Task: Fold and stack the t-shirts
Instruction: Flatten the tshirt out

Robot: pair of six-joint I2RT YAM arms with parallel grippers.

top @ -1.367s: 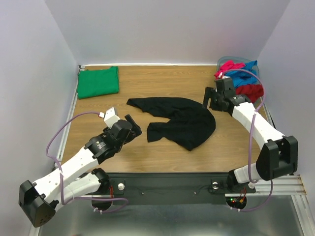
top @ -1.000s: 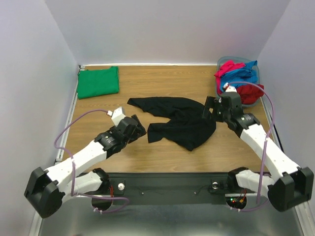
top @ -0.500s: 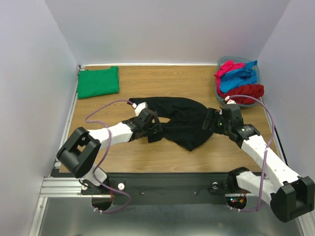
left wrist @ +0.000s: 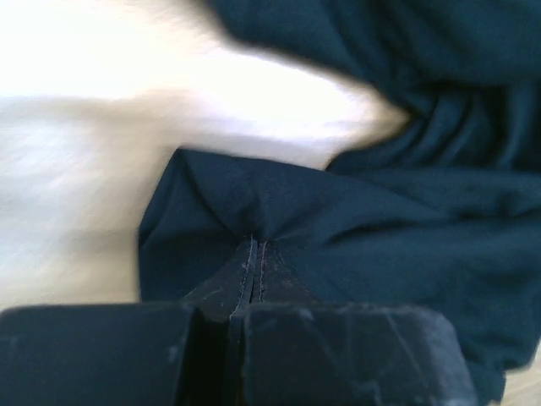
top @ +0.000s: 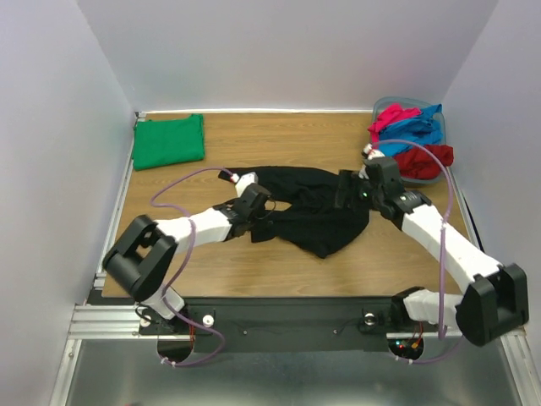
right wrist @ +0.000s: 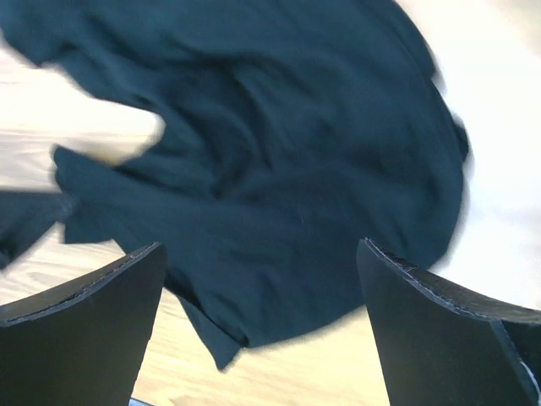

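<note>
A crumpled black t-shirt (top: 314, 213) lies mid-table. My left gripper (top: 263, 222) is shut on the shirt's near-left edge. The left wrist view shows the closed fingertips (left wrist: 254, 247) pinching a fold of the black cloth (left wrist: 397, 228), which puckers around them. My right gripper (top: 342, 193) hovers open over the shirt's right side. In the right wrist view its fingers (right wrist: 84, 309) stand wide apart above the black t-shirt (right wrist: 279, 161), with nothing between them. A folded green t-shirt (top: 169, 140) lies flat at the back left.
A grey-blue tub (top: 379, 105) at the back right corner holds pink (top: 394, 114), blue (top: 418, 128) and red (top: 427, 159) t-shirts heaped over its rim. White walls close in the table on the left, right and back.
The left arm reached right to the black shirt's near-left edge and its gripper shut on the cloth. The right arm swung in over the shirt's right side, staying open.
</note>
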